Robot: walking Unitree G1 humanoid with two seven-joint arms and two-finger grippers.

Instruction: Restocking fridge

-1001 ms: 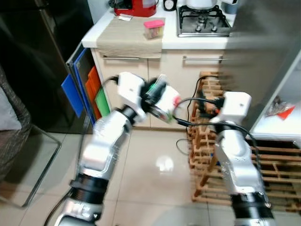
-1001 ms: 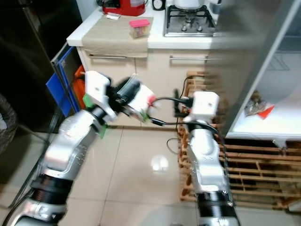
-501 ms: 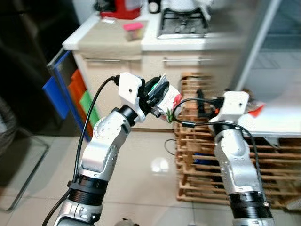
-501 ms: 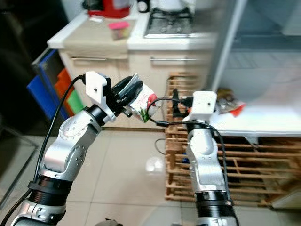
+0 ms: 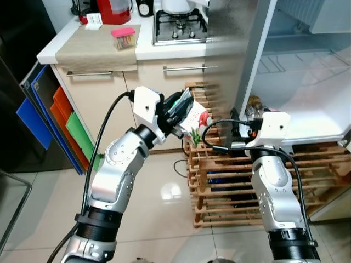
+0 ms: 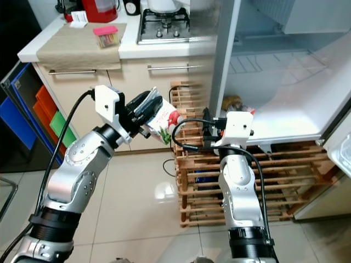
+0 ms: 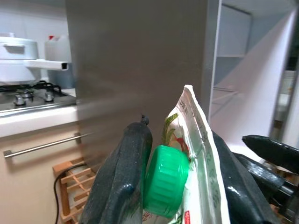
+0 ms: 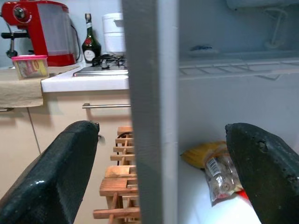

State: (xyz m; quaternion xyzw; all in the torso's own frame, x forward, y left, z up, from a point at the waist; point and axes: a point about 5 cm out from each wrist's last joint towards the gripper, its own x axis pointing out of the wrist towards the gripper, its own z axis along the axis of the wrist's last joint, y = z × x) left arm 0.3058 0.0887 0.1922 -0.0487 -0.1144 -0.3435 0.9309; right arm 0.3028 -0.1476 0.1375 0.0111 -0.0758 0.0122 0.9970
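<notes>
One carton (image 5: 193, 118) clamped in left end effector (image 5: 178, 112), fridge (image 6: 285, 82) open.

Carton (image 7: 196, 154) cut off by the frame edge in left wrist view; lower body unseen, print too small to read. Partly covered by left end effector (image 5: 178, 112) fingers (image 7: 122, 186) in head views. Bagged items (image 8: 219, 175) on fridge shelf (image 6: 285, 118) partly hidden behind fridge wall (image 8: 149, 112); contents unclear. Right end effector (image 6: 211, 131) fingertips too small to separate in head views. Pink-lidded box (image 5: 123, 38) contents unresolved.
</notes>
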